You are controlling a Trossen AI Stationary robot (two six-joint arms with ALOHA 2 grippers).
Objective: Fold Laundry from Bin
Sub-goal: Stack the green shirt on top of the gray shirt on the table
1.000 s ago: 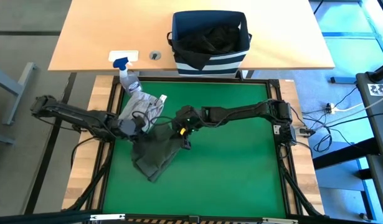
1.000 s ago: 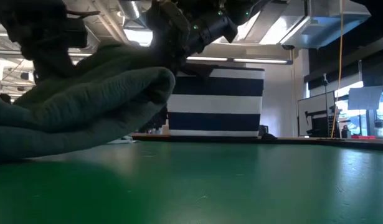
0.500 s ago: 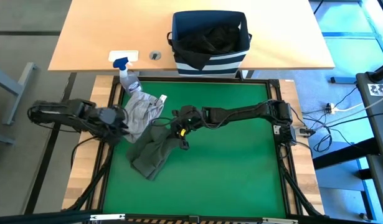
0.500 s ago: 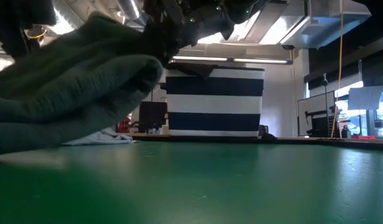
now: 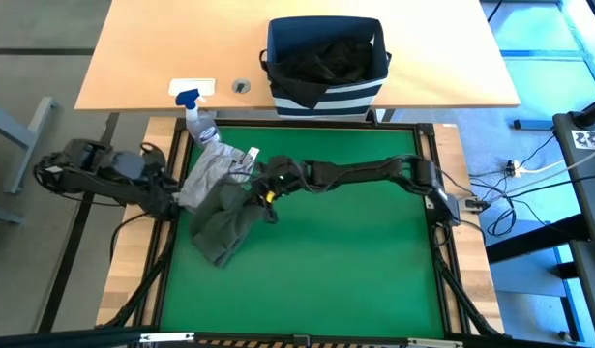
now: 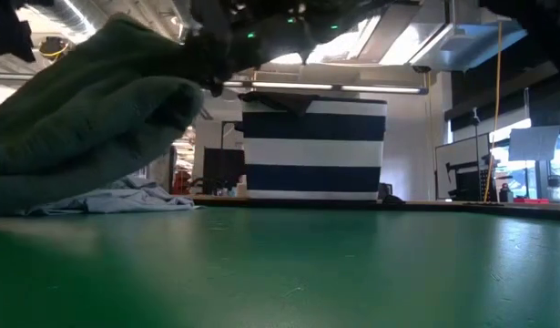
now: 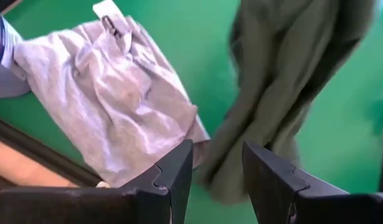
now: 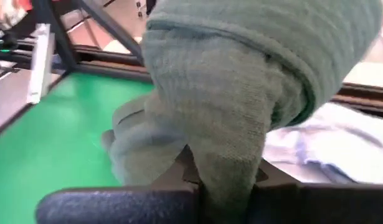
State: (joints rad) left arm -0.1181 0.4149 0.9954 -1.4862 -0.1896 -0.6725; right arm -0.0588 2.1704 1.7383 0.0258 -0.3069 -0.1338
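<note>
The dark olive green garment (image 5: 223, 224) is held up bunched over the green mat, left of centre, with my right gripper (image 5: 269, 190) shut on its far right end. The light grey garment (image 5: 211, 168) lies crumpled on the mat at the far left corner, its near edge next to the olive one. My left gripper (image 7: 217, 174) hangs open above the table's left edge (image 5: 171, 200), with nothing between its fingers. The striped navy bin (image 5: 326, 95) stands on the wooden table beyond the mat, with a black garment (image 5: 326, 56) inside. My right gripper pinches a thick bunched fold (image 8: 223, 140) of the olive garment between its two fingers, several layers together. The fingers reach in from the table's right, slanting a little downward. The held end is raised off the mat, and the rest (image 5: 218, 246) hangs down over the mat.
A clear spray bottle with a blue nozzle (image 5: 194, 111) lies at the mat's far left corner, against the grey garment. A white card (image 5: 192, 86) and a small round fitting (image 5: 241, 86) are on the wooden table. The mat's centre and right half (image 5: 365, 261) are bare.
My left gripper has drawn away from the olive garment toward the table's left edge and risen. My right gripper has carried its end of the olive garment toward the table's left edge, and the whole bundle has moved left and up over the mat, uncovering the grey garment in the low view.
</note>
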